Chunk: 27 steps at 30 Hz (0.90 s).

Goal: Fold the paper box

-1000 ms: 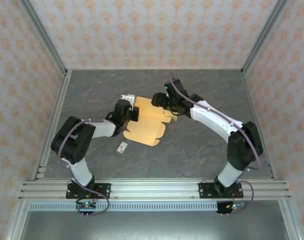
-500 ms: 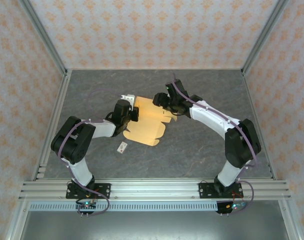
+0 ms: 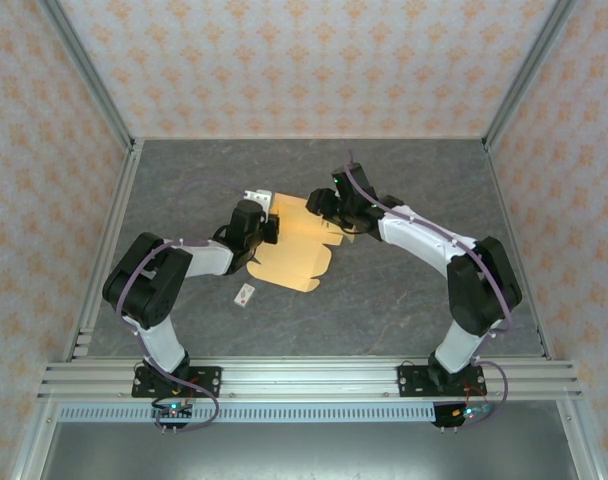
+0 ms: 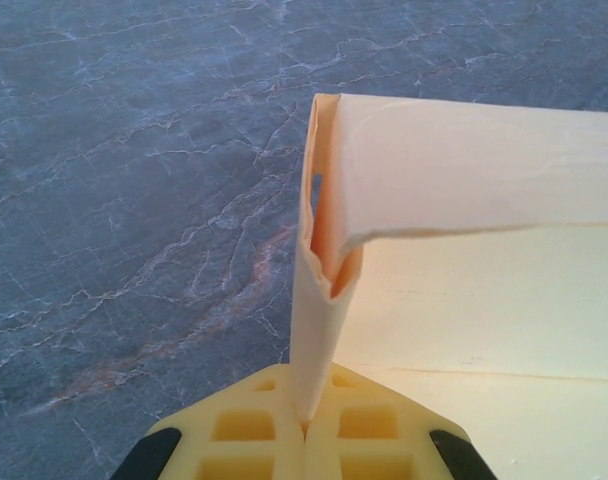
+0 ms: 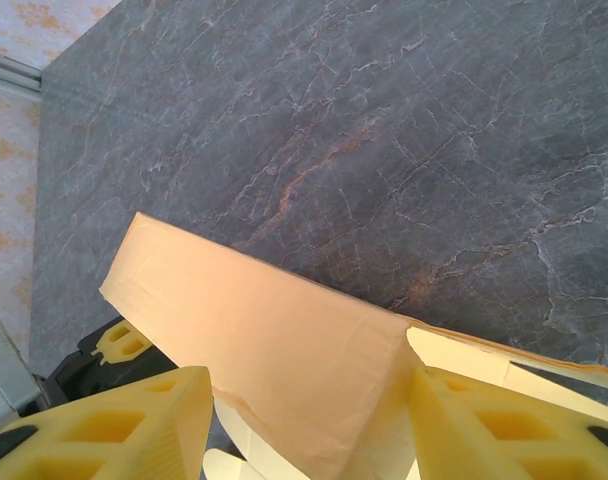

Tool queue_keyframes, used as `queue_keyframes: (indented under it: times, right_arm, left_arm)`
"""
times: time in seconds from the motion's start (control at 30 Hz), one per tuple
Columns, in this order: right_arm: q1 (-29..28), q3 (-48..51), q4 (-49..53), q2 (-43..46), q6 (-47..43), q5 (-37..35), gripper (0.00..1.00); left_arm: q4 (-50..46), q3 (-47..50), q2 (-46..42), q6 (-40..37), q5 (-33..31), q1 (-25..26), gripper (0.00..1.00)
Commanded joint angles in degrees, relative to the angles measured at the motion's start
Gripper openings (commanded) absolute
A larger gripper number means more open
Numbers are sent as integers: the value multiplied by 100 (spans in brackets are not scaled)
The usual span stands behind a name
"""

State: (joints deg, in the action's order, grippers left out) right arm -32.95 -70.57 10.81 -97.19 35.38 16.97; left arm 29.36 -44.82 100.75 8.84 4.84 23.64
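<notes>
On the surface (image 3: 414,290), the paper box (image 3: 294,255) appears partly folded: two adjoining walls raised, the front flat. Left hand (image 4: 304,438) pinches its end flap; right hand (image 5: 306,415) straddles a wall, spread.

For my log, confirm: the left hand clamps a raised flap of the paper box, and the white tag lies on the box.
Wrong on one point: the white tag lies on the table, apart from the paper box; the top external view shows it. The rest stands.

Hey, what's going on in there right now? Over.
Left gripper shut on paper box edge. Right gripper open, straddling raised flap. White tag lies apart, nothing blocking.
</notes>
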Motion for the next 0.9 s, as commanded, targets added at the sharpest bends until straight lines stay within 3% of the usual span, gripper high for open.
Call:
queue_keyframes:
  times: [0.0,0.1,0.33,0.6,0.87]
  right_arm:
    - [8,166,-466,61,42,-9,54]
    - [8,271,-501,153,-168,8,54]
    - [8,400,20,847,-1501,-215,69]
    - [8,536,373,1545,-2316,-98,72]
    - [8,995,494,2304,-2518,-479,73]
  left_arm:
    - [44,-89,-56,-169,-66,71,0]
    - [61,-72,-64,-172,-55,61,0]
    - [169,-31,-94,-236,153,0,0]
    - [296,-5,-46,-257,534,-88,0]
    - [359,39,-106,-198,728,-142,0]
